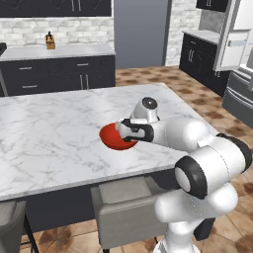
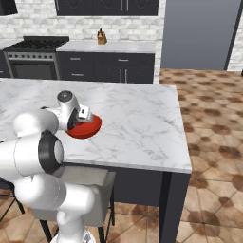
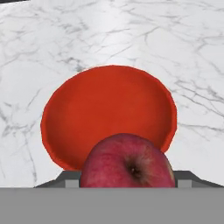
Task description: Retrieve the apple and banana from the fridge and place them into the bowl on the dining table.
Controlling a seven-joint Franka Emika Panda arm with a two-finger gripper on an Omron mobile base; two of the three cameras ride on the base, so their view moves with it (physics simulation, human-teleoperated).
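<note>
One apple (image 3: 127,162) in hand (image 3: 127,181), over bowl (image 3: 105,105)

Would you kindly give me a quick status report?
Tool shut on apple. Over empty bowl on dining table. Nothing in the way.

Apple (image 3: 127,161): dark red, faint lighter streaks, round, stem dimple turned toward the hand camera; it sits close to the lens, in front of the near rim of the bowl (image 3: 105,109). Bowl: shallow, round, glossy red, upright, nothing inside; it rests on the dining table (image 1: 54,133), toward the near long edge, partly covered by the arm in both base views (image 2: 88,128). Dining table: white marble slab with grey veins on a dark base. Fridge (image 1: 237,64): grey steel, at the far right of the left base view, one upper door swung open showing its white inner face; lower drawers closed.
</note>
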